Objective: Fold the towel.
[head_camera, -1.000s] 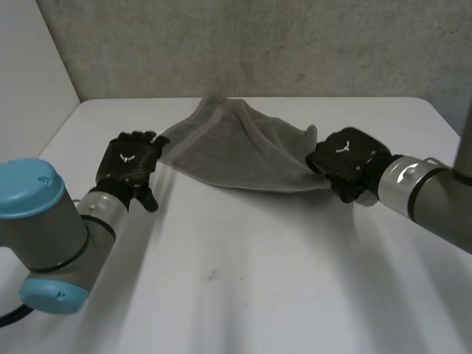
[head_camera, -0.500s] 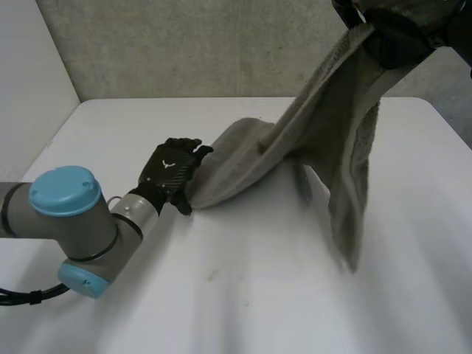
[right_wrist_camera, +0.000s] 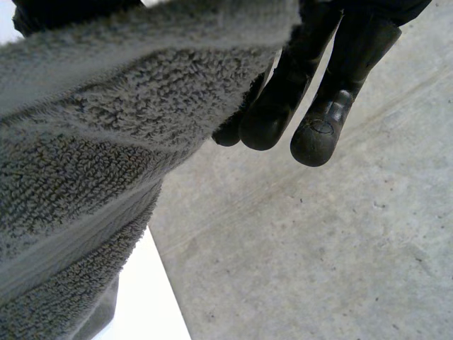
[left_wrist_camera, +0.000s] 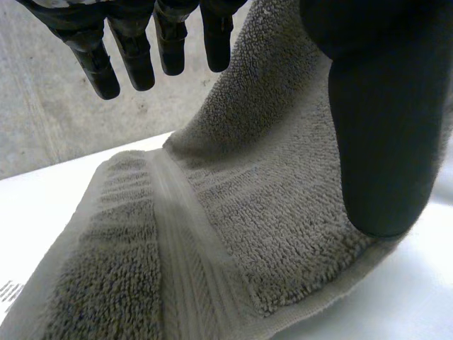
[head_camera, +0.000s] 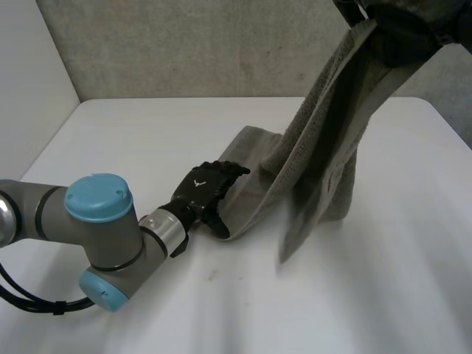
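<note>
A grey towel (head_camera: 324, 147) hangs in a long drape from my right hand (head_camera: 402, 37), which is raised high at the back right and shut on the towel's upper end. In the right wrist view the towel (right_wrist_camera: 92, 142) crosses the palm with curled fingers (right_wrist_camera: 322, 92) beside it. The towel's lower end lies on the white table (head_camera: 147, 133). My left hand (head_camera: 203, 190) rests there on the towel's near corner, fingers straight. In the left wrist view its thumb (left_wrist_camera: 382, 106) lies on the towel (left_wrist_camera: 233, 212), and the fingers stand off above the cloth.
A grey concrete wall (head_camera: 184, 44) runs along the table's far edge. A white panel (head_camera: 29, 74) closes the left side. My left arm (head_camera: 96, 228) lies low across the table's near left part.
My right hand has risen from the table to the upper right, pulling the towel's end up into a hanging drape. My left hand has slid right and nearer with the lower end.
</note>
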